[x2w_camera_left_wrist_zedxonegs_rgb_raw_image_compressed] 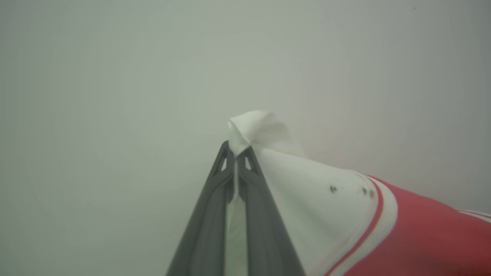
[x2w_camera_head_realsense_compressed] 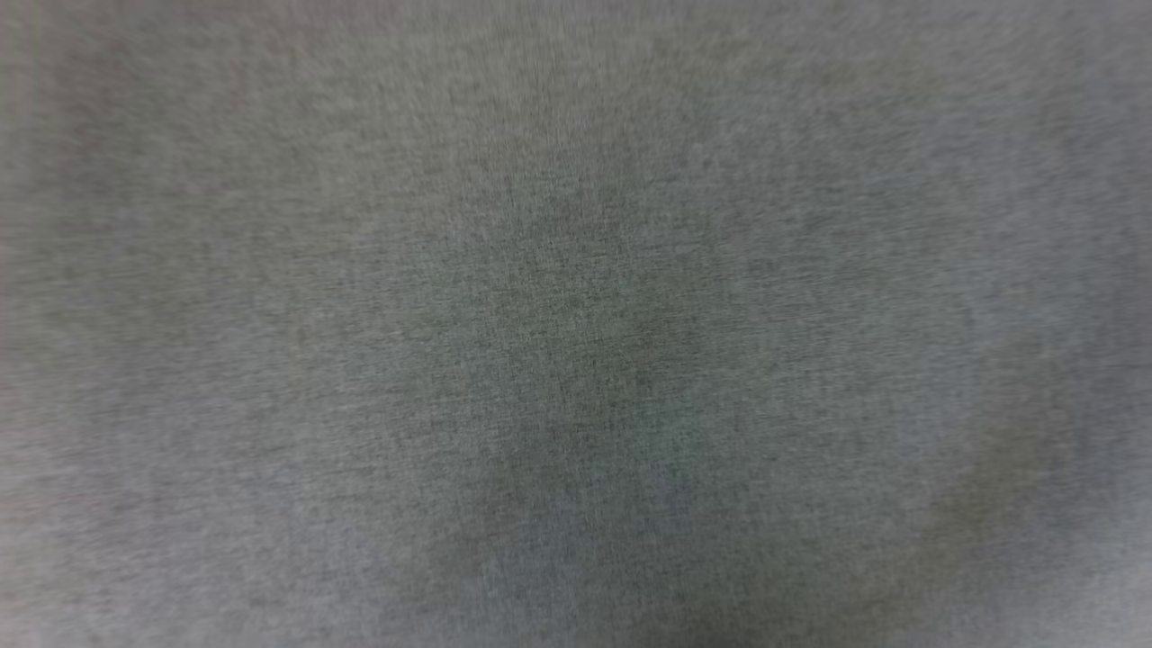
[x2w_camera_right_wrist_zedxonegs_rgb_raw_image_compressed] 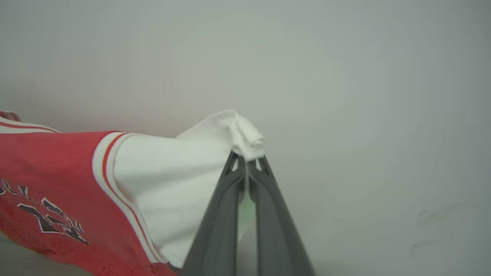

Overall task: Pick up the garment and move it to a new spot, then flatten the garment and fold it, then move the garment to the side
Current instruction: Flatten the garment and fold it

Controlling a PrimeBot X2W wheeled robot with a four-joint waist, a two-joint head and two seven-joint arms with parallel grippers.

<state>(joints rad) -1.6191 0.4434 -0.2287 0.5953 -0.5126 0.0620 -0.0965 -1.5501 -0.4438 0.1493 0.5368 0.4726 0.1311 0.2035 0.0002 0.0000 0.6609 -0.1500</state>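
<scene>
On our left, the left claw [x2w_camera_left_wrist_zedxonegs_rgb_raw_image_compressed: 236, 149] is pinched fully shut on the tip of one white sleeve [x2w_camera_left_wrist_zedxonegs_rgb_raw_image_compressed: 318, 191], with a small wad of cloth poking out past its fingertips. From there the garment [x2w_camera_left_wrist_zedxonegs_rgb_raw_image_compressed: 422, 230] runs off toward our right, its striped trim and red body pulled fairly taut. In the middle, the head view gives us a blurred grey weave [x2w_camera_head_realsense_compressed: 576, 324] and we cannot tell what it is. On our right, the right claw [x2w_camera_right_wrist_zedxonegs_rgb_raw_image_compressed: 247, 159] is likewise clamped tight on the other white sleeve [x2w_camera_right_wrist_zedxonegs_rgb_raw_image_compressed: 172, 180], and the red chest with its black lettering hangs beside it. So the garment is spread between our two claws, against a pale surface [x2w_camera_right_wrist_zedxonegs_rgb_raw_image_compressed: 364, 96]; we cannot tell whether its hem touches the tabletop.

Both grips are thin, taking only the sleeve ends. If we pull the arms apart too hard, a sleeve may slip free and the garment would collapse to one side. Uneven heights would lay it down skewed and creased.
</scene>
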